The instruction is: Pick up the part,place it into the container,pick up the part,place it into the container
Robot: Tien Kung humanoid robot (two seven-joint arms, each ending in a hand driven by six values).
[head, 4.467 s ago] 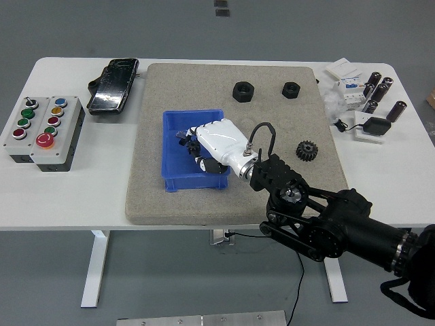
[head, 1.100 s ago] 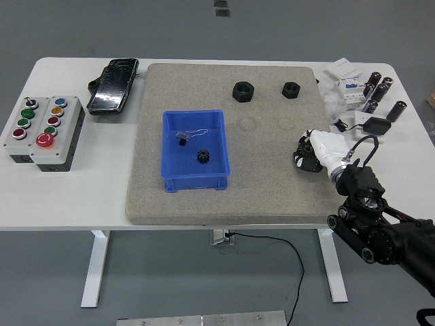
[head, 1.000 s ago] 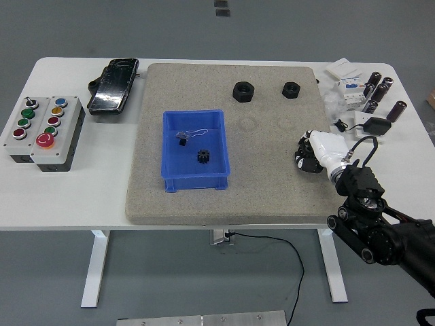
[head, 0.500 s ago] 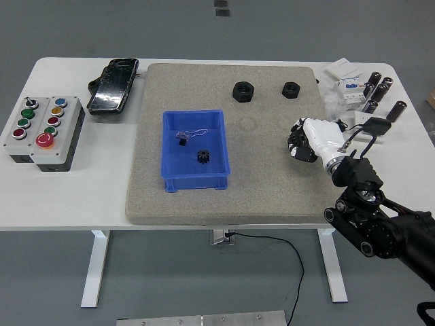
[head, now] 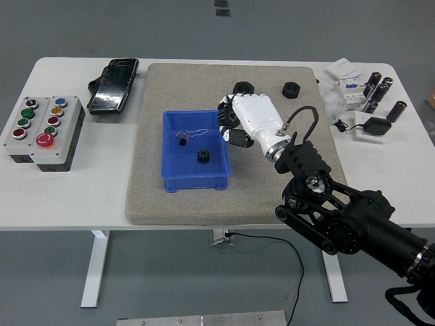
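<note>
**Gear number two heading for the blue bin**

Gear [head: 202, 157], small and black, is already lying on the floor of the blue bin [head: 171, 178], beside a tiny black piece with a thin wire loop [head: 182, 138]. The second part is not clearly showing: the right hand [head: 246, 120] is hanging just beyond the bin's right wall, its white fingers [head: 229, 119] curling inward around something dark, so it is most likely closing on the larger gear, though the grasp itself is too hidden to confirm.

By my reading, the second carry is being made, with the hand nearing the bin but not yet over its opening. The next move is calling for a short shift leftward until the palm is above the bin's interior, then a release low enough that the part is not bouncing out or landing on the rim.

Counting outward: one bin, one gear inside it, one wired piece. On the grey mat [head: 156, 204] two black hex nuts are sitting, one [head: 242, 86] partly behind the hand, the other [head: 291, 89] clear to its right. On the white table [head: 68, 204], two button boxes [head: 43, 131] and one black pedal-like device [head: 114, 85] are lying at the left; at the right are white components [head: 344, 80] and several dark cylinders [head: 380, 92]. The left arm is not showing.
</note>
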